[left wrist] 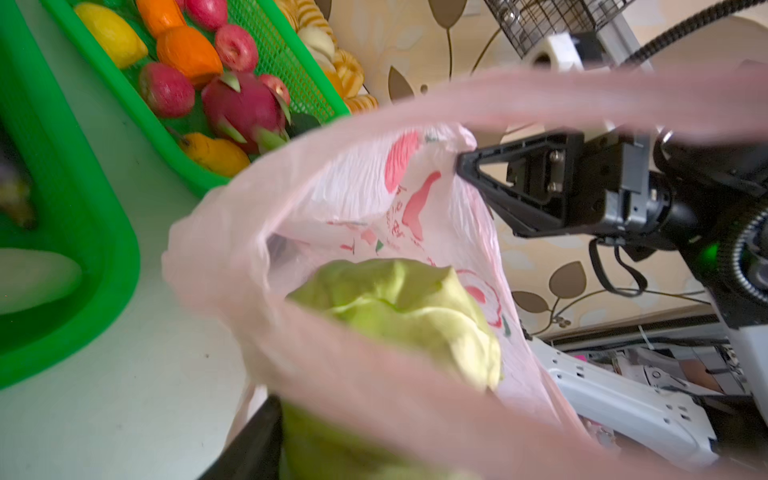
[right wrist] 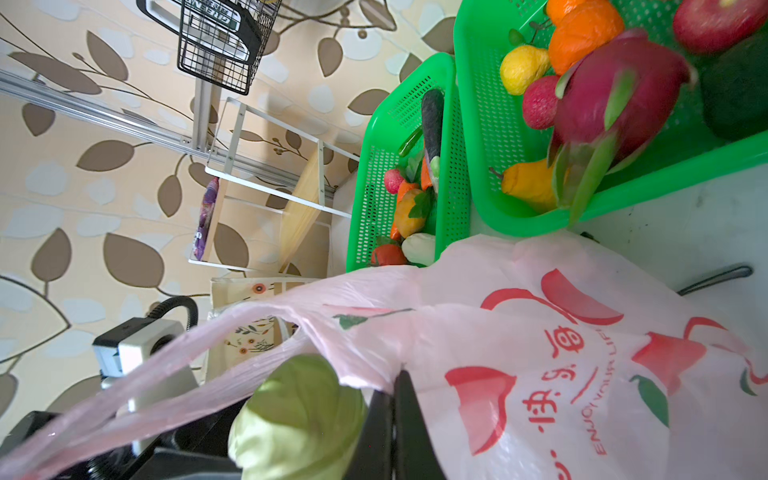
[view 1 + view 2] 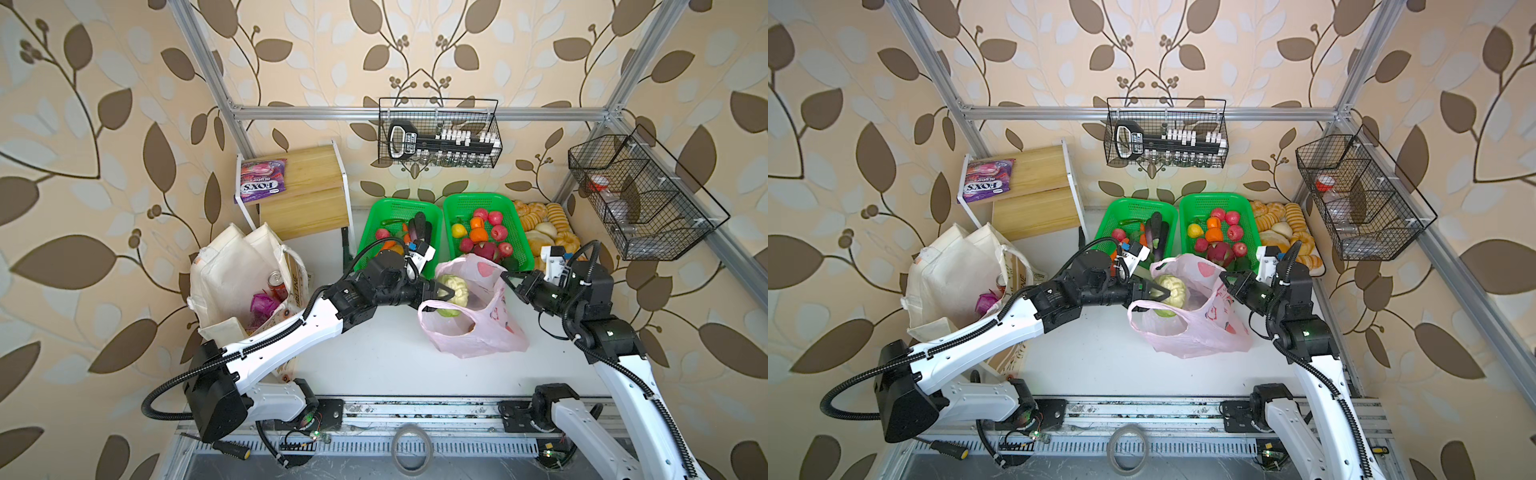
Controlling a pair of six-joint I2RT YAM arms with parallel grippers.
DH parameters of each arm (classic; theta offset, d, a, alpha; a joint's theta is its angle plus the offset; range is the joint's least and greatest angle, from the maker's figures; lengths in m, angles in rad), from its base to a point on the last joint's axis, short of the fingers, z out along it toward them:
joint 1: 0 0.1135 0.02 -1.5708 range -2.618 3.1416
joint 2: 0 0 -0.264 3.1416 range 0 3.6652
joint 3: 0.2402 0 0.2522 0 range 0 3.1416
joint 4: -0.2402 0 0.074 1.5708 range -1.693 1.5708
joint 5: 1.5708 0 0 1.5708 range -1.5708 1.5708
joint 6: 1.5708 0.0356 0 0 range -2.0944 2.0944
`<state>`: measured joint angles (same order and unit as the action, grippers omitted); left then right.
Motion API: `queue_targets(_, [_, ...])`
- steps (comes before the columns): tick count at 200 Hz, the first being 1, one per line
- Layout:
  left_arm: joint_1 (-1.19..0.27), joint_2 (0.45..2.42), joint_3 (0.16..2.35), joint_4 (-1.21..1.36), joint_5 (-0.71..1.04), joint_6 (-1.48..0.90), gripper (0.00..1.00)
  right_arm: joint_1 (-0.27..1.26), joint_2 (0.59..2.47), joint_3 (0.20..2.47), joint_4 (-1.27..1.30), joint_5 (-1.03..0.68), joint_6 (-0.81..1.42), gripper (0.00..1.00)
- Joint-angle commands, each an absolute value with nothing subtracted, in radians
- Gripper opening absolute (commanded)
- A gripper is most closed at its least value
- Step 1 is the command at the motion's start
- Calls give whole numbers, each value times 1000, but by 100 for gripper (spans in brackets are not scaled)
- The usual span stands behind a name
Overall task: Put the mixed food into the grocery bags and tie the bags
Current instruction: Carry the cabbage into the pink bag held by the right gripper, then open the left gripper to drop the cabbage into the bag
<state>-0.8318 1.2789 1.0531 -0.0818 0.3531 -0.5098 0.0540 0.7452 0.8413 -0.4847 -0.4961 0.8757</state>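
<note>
Now, cabbage (image 3: 455, 293): in the mouth of the pink bag (image 3: 494, 328), between the left fingers (image 3: 440, 289).
left fingers: spread wide either side of it, one touching; grip unclear.
right fingers (image 1: 465, 165): pinched shut on the bag's rim, beside the cabbage.

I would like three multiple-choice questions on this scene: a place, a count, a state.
1. Where is the red soda can? A) on the wooden shelf B) inside the cream tote C) on the table
2. How many green baskets are there? A) one B) two C) three
3. How is the right gripper? A) shut on the pink bag's rim B) wide open C) holding an apple
Key: 1 B, the can shows in the tote's mouth; 2 B, two sit side by side; 3 A, it pinches the rim.
</note>
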Motion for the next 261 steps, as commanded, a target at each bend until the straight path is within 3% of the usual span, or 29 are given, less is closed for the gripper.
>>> queue_targets(1, [-833,1315,1104,61,286,-528,64,46,731,827,-465,-557,956,0])
queue_targets(84, [-832,1414,1176,60,309,-505,91,-11,717,766,-432,-589,1000,0])
queue_targets(126, [-833,1394,1176,71,352,-476,99,-31,717,742,-412,-577,999,0])
queue_targets(170, [-833,1364,1185,31,408,-438,99,-81,718,754,-446,-547,947,0])
queue_targets(225, [-833,1250,1123,-30,423,-346,96,-150,760,834,-646,-361,706,0])
queue_targets(261, [-831,1204,1144,-259,409,-201,99,-158,762,823,-615,-390,724,0])
